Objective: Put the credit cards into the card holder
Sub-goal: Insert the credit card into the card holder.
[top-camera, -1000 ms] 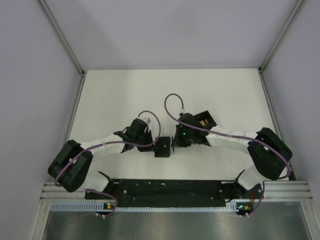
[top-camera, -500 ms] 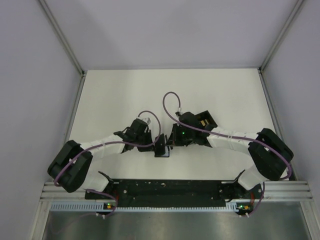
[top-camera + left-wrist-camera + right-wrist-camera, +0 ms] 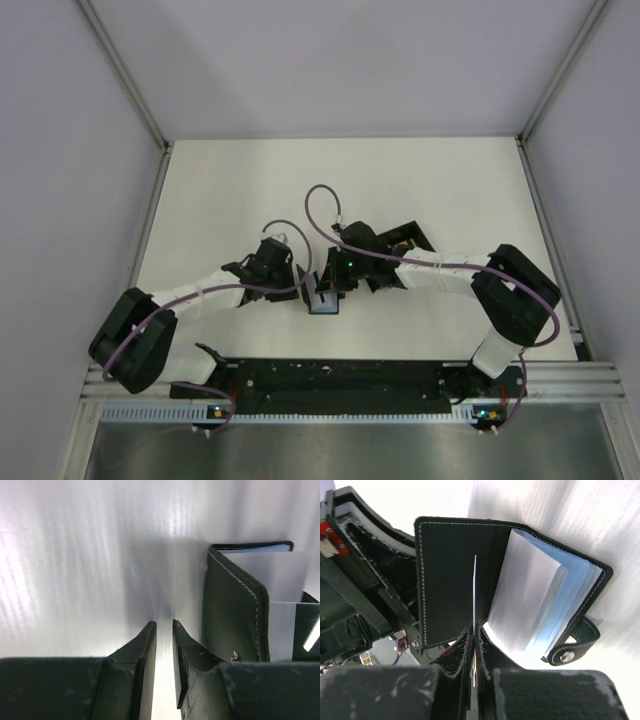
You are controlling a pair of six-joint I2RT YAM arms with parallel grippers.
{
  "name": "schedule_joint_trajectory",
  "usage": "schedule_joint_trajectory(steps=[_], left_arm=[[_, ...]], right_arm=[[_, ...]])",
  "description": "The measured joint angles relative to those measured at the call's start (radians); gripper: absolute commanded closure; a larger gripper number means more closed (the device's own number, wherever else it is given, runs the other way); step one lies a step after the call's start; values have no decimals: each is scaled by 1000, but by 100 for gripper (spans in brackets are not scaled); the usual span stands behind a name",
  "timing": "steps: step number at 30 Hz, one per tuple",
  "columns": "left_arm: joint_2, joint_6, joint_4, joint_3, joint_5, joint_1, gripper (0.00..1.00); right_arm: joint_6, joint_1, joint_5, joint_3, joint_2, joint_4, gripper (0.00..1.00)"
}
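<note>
While the card holder point(image 3: 452, 580) gapes open, right claw point(image 3: 474, 629) pinches a credit card point(image 3: 474, 587) edge-on at its inner flap; left claw point(image 3: 164, 626), slightly parted, empty, sits beside.

No lettering, brand mark or number is legible anywhere. The card holder point(image 3: 450, 580) shows plain black covers with white stitching, its sleeves point(image 3: 530, 595) look blank, and the card point(image 3: 474, 587) is seen edge-on, its faces hidden.
</note>
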Motion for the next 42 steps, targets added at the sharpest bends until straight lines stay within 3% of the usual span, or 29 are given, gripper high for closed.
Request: schedule_joint_trajectory(steps=[8,16,24,27,37,42], left_arm=[[-32,-51,-50,-10,-77,32,76],[-127,-90,-138,-45,-126,77,60],[-367,-111,-172,-128,-124,127,43],[-426,-126,-132,-167,-98,128,41],[-421,-166,-74,-211,-19,129,46],[-507,-198,-75,-212,-16,129,41]], right_arm=[[-3,29,0,87,96,-23,100],[-8,47,57,144,164,-95,100],[-8,49,65,160,184,-117,100],[-8,50,65,165,187,-122,100],[-9,50,65,168,192,-126,100],[-10,50,64,171,194,-130,100]])
